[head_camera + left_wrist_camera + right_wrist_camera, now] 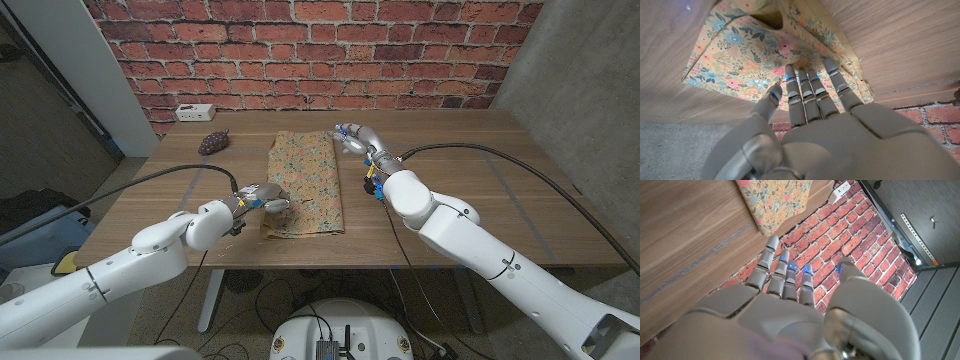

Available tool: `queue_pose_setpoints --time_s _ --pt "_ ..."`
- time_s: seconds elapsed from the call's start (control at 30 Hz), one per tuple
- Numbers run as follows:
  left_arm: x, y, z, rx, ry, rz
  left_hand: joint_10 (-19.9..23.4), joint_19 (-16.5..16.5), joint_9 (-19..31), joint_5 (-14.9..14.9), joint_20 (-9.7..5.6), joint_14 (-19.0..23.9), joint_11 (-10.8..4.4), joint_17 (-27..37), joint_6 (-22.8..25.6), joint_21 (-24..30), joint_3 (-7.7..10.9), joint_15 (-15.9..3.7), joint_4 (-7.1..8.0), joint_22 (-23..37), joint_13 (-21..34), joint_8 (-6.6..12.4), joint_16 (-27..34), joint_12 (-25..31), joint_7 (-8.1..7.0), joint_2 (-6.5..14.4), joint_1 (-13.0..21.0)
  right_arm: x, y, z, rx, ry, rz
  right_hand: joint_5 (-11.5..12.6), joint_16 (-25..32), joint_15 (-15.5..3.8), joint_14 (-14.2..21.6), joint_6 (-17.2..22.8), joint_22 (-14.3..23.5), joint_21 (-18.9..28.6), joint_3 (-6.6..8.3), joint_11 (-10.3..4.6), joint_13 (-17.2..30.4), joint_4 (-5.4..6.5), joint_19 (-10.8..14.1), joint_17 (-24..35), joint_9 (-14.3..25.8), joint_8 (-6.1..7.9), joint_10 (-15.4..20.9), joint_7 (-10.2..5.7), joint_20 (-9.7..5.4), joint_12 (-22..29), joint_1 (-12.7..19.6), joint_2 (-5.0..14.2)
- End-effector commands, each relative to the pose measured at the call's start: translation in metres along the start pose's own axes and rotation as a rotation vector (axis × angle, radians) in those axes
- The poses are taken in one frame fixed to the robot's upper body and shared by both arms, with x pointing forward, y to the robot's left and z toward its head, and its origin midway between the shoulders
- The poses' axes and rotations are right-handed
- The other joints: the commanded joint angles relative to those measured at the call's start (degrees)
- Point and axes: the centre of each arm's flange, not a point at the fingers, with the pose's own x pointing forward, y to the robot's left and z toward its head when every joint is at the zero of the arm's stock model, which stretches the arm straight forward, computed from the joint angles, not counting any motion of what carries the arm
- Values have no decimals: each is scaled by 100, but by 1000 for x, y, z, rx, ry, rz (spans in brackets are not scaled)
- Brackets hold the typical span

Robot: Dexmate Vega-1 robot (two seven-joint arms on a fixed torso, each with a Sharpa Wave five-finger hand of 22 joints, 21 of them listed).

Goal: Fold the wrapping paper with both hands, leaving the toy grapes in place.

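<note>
Floral paper [305,183] mid-counter | left hand [268,200] spread on its near corner | right hand [353,138] spread, empty, far corner | risk: paper sliding toward grapes [211,143]

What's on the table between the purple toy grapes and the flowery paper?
Nothing: in the head view, bare wooden table separates the purple toy grapes from the floral wrapping paper.

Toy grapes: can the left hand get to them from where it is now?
Probably yes. The grapes lie on bare table beyond the left hand, which sits at the paper's near left edge. Nothing stands between them.
</note>
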Motion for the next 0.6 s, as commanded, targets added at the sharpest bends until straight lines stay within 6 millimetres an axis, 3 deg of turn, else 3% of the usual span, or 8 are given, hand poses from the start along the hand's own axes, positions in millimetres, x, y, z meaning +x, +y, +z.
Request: queue_pose_setpoints --time_s 0.03,0.2,0.47,0.5,0.53,0.57,0.6 --pt "2 -18 -5 -39 35 -64 -241 -177 26 -8 -60 -281 1 29 -177 -131 -52 20 22 17 5 -43 -14 -51 -32 104 138 15 10 -9 -245 97 -6 51 -26 -221 -328 167 16 -114 202 -113 -3 -5 -171 -20 15 13 16 -74 -239 -74 77 201" --pt "4 -21 -6 -49 26 -62 -349 -259 28 -5 -57 -410 2 34 -222 -194 -64 46 56 20 1 -37 1 -57 39 144 196 29 14 -9 -336 109 -16 77 -33 -342 -689 438 21 -227 391 -199 -9 33 -330 -51 17 45 -36 -34 -520 -166 155 273" --pt "5 -24 -5 -64 13 -50 -374 -295 29 -1 -66 -435 -1 33 -264 -228 -68 36 68 21 -2 -40 24 -45 9 143 238 44 22 -15 -553 174 7 32 -26 -445 -950 441 20 -318 373 -279 -18 75 -457 -72 13 -21 -154 -59 -600 -265 98 178" --pt "5 -23 -5 -66 13 -49 -373 -300 29 -1 -68 -436 -4 32 -264 -232 -69 37 67 21 -2 -38 26 -42 0 140 243 45 24 -17 -590 184 13 28 -17 -568 -998 430 20 -340 412 -393 -24 60 -476 -95 10 -49 -174 -99 -641 -292 137 211" --pt "5 -23 -5 -68 12 -49 -374 -305 29 -1 -70 -441 -6 30 -273 -237 -72 37 65 21 -2 -40 27 -40 -7 135 247 45 26 -19 -621 194 20 30 -15 -606 -1020 423 20 -353 441 -417 -26 50 -491 -105 9 -61 -177 -125 -666 -302 166 235" --pt "6 -23 -6 -70 11 -49 -376 -303 29 -1 -72 -441 -7 30 -290 -240 -75 37 64 22 -3 -44 31 -38 -19 131 254 45 27 -20 -646 202 28 20 -10 -720 -1097 420 21 -389 483 -598 -34 40 -536 -132 7 -91 -204 -184 -723 -338 209 243" --pt "6 -23 -6 -71 11 -50 -384 -307 30 -1 -70 -444 -2 29 -295 -244 -78 40 65 22 -3 -44 33 -38 -25 130 258 44 29 -22 -667 209 38 16 -9 -756 -1128 409 21 -408 505 -610 -37 33 -564 -146 6 -107 -207 -221 -746 -349 234 251"
